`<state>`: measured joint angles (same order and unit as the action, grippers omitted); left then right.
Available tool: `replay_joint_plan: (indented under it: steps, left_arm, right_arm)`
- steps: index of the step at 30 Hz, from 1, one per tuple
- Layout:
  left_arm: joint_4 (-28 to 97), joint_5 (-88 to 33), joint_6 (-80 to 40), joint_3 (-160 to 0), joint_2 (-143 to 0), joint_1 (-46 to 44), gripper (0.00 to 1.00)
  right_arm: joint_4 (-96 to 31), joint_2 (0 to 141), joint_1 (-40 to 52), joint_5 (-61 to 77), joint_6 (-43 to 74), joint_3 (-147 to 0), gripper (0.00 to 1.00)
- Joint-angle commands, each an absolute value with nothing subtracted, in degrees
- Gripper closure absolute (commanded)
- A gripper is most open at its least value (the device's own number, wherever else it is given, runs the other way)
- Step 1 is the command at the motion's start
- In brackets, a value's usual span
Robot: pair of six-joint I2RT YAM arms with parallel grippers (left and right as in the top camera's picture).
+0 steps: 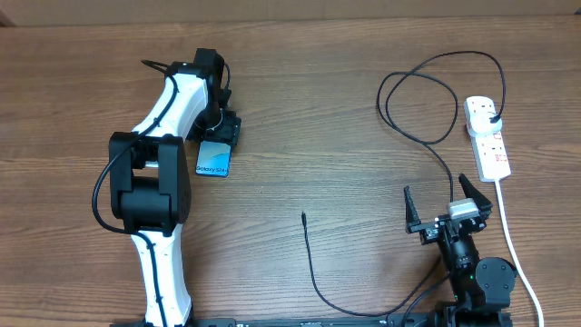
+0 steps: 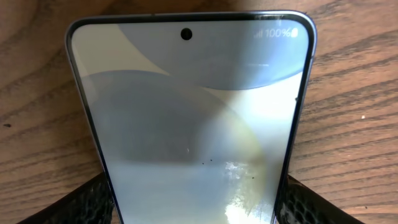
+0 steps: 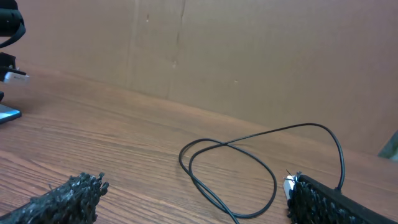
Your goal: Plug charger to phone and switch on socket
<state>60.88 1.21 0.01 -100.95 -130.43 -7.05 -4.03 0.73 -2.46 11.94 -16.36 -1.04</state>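
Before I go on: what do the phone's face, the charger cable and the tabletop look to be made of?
The phone has a glossy glass face that mirrors light patches; its dark rim could be metal or plastic. The charger cable is thin and black, likely with a rubbery sheath, since it curves loosely. The table is wood or wood-look laminate, matte with grain lines.

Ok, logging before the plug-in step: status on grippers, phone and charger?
Left gripper closed on phone's long edges. Right gripper open, empty. Charger tip lying loose, not in phone. Nothing between them.
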Motion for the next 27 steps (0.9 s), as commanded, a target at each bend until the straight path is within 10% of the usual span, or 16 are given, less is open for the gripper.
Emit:
replay_joint_plan:
  steps: [1, 27]
  left_arm:
    - [60.82, 1.39, 0.86, -100.29, -133.6, -7.49, 0.96]
    - [66.19, -3.77, 0.64, -112.64, -133.6, -7.46, 0.96]
  right_arm:
    - [-3.75, 0.16, -2.2, 11.4, -16.27, -0.45, 0.0]
    - [-3.75, 0.16, -2.2, 11.4, -16.27, -0.45, 0.0]
